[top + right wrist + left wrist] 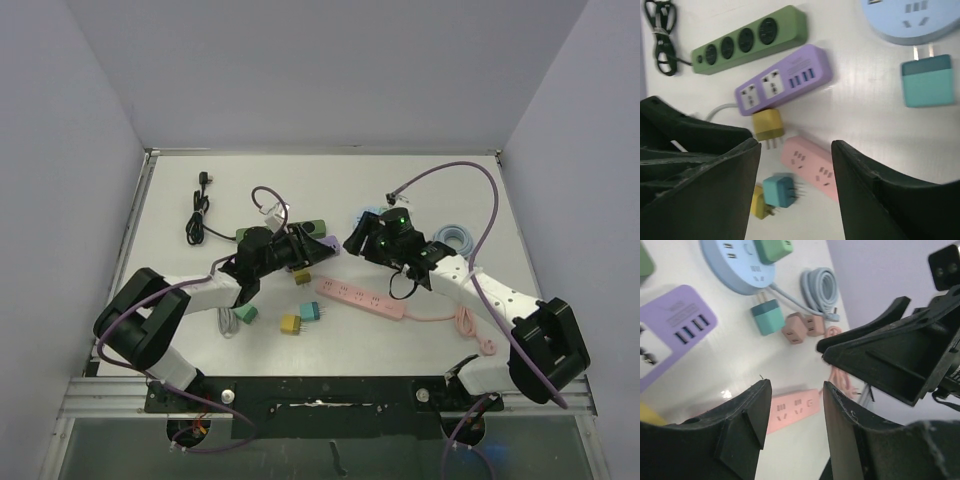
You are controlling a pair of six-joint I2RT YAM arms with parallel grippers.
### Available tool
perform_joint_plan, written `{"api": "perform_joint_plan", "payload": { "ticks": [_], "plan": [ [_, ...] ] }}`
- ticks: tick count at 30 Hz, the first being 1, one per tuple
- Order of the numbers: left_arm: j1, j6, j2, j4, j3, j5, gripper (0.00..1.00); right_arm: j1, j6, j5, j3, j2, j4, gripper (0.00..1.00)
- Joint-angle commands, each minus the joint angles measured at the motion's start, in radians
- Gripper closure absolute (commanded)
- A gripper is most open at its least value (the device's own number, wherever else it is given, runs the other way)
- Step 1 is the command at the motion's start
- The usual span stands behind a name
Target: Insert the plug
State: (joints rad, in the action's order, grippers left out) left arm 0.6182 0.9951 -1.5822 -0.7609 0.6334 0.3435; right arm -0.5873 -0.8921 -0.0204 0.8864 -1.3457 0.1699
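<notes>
The pink power strip point(360, 298) lies flat at the table's middle, its sockets facing up. It also shows in the left wrist view point(795, 407) and in the right wrist view point(810, 167). Loose plugs lie near it: a yellow one point(768, 126), a teal one point(780, 191) and another yellow one point(759, 202). My left gripper point(322, 243) is open and empty above the table behind the strip, as the left wrist view point(796, 387) shows. My right gripper point(352, 243) faces it closely and is open and empty in the right wrist view point(796, 146).
A purple strip point(785, 80) and a green strip point(750, 40) lie behind the grippers. A round blue socket point(737, 265) carries a green plug point(772, 249), with a teal plug point(767, 316), pink plugs point(800, 329) and a coiled blue cable point(455, 237) nearby. A black cable point(200, 215) lies far left.
</notes>
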Motion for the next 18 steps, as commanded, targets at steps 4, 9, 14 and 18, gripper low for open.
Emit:
{"api": "perform_joint_plan", "payload": {
  "ticks": [4, 9, 14, 18],
  "plan": [
    [-0.008, -0.157, 0.041, 0.247, 0.060, -0.117, 0.53, 0.125, 0.190, -0.189, 0.012, -0.090, 0.136, 0.37],
    [-0.009, -0.186, 0.038, 0.325, 0.073, -0.118, 0.51, 0.153, 0.323, -0.260, 0.028, -0.162, 0.149, 0.29],
    [-0.014, -0.192, 0.042, 0.348, 0.087, -0.091, 0.48, 0.171, 0.444, -0.185, 0.101, -0.279, 0.134, 0.25],
    [-0.023, -0.201, 0.054, 0.378, 0.096, -0.089, 0.46, 0.166, 0.471, -0.216, 0.143, -0.332, 0.141, 0.26]
  ]
}}
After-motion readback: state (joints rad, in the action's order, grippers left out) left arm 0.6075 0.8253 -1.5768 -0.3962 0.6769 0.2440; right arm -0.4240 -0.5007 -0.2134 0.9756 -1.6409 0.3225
